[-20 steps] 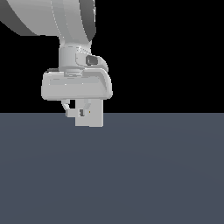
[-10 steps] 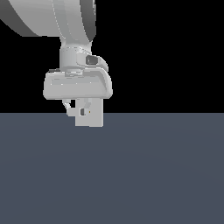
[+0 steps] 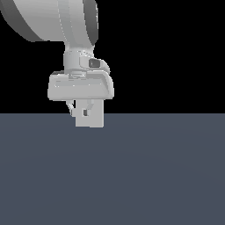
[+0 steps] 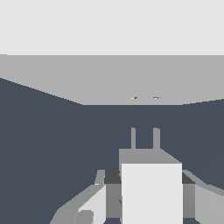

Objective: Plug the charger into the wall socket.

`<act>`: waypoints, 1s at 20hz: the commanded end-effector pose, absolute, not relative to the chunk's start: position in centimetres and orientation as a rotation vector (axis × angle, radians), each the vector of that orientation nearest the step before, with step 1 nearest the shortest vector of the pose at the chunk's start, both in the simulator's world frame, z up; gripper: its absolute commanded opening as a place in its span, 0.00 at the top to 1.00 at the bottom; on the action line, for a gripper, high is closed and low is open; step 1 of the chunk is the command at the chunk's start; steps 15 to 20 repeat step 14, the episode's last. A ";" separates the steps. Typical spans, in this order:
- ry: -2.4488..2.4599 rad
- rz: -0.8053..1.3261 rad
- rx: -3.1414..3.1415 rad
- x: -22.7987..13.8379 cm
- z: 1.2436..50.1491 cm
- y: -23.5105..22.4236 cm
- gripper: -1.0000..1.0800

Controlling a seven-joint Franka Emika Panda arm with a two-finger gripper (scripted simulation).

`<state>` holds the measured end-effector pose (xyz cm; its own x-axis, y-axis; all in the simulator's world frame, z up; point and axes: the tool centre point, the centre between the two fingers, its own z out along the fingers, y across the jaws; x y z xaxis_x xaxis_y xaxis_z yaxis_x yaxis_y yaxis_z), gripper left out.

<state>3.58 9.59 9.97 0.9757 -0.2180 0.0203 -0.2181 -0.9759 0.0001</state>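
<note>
Charger (image 4: 151,192) sits clamped between the end effector (image 4: 144,199) fingers, prongs pointing at the wall socket (image 4: 131,78) ahead.

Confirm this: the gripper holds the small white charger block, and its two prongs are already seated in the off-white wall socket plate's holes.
Not right. The gripper does hold the small white charger block, but its two prongs are not seated. The wrist view shows them short of the off-white wall socket plate, with dark floor before the yellowish holes.
</note>
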 end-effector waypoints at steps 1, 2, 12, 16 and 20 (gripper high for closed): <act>-0.345 0.032 3.120 4.4 10.0 9.4 1.00; -0.345 0.032 3.120 4.8 10.0 9.3 1.00; -0.346 0.032 3.120 6.9 10.0 8.8 1.00; -0.346 0.032 3.120 6.9 10.0 8.8 1.00; -0.346 0.032 3.120 6.9 10.0 8.8 1.00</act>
